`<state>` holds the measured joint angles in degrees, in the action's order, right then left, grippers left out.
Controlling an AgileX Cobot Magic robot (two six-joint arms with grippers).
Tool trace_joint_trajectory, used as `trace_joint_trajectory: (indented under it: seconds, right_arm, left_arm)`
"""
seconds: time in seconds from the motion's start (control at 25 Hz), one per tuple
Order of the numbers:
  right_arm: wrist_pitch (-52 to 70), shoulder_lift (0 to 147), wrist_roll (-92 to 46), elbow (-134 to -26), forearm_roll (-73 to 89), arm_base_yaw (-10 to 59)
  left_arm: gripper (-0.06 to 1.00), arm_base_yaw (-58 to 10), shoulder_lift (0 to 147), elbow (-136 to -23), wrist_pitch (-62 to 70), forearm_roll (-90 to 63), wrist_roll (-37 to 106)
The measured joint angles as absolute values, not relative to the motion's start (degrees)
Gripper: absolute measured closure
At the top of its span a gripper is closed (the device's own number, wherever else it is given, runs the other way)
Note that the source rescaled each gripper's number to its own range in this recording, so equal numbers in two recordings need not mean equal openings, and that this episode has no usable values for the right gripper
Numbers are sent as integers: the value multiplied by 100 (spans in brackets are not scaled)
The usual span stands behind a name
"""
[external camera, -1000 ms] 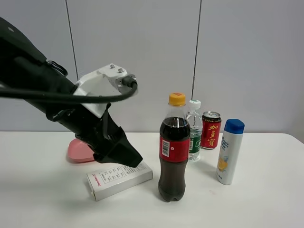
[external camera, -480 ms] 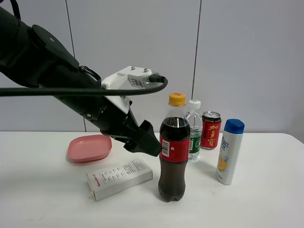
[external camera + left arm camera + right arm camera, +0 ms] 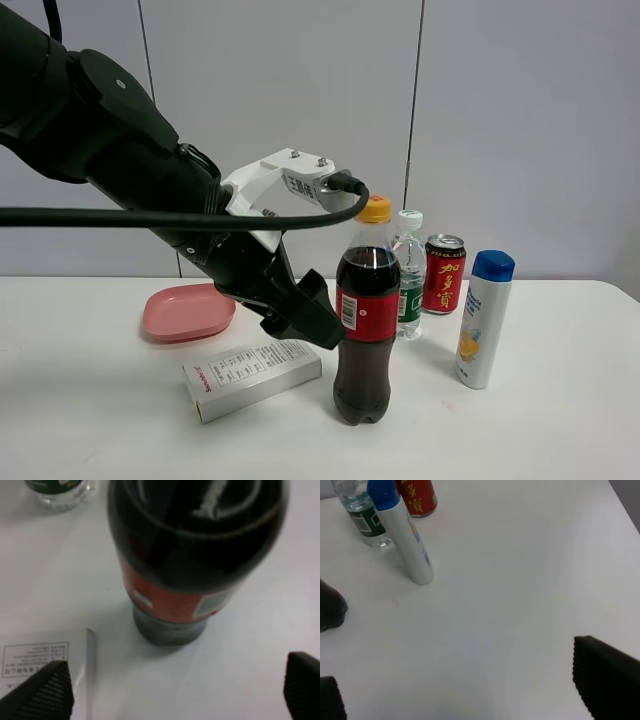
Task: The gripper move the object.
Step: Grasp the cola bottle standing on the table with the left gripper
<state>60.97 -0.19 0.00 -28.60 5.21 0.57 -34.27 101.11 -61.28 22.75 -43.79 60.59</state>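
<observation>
The tall cola bottle (image 3: 367,320), with a red label and a yellow-orange cap, stands upright on the white table. My left gripper (image 3: 322,328), black jaws on a thick black arm with a white bracket, is just left of the bottle at label height. In the left wrist view the gripper (image 3: 175,692) is open, one fingertip (image 3: 47,690) at each side. The bottle (image 3: 195,555) stands just ahead of the gap, not gripped. My right gripper (image 3: 465,692) is open over bare table and does not show in the exterior view.
A white box (image 3: 252,377) lies under my left arm, with a pink dish (image 3: 188,311) behind it. A green-labelled water bottle (image 3: 408,275), a red can (image 3: 444,273) and a white bottle with a blue cap (image 3: 484,320) stand to the right of the cola.
My left arm has swung right, from over the pink dish and box to right beside the cola bottle. The bottle and the other things have not moved.
</observation>
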Motion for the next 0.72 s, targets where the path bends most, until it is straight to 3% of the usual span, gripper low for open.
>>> trace_joint_trajectory:
  seconds: [0.4,0.72]
  right_arm:
    - [6097,-19,-32,-2860,521,57]
    - [6097,-19,-32,-2860,526,57]
  left_arm:
    - [5,-3271,9363,-6128,2664,-3582,5830]
    - [5,-3256,8289,-5438,1009,-1377,3293]
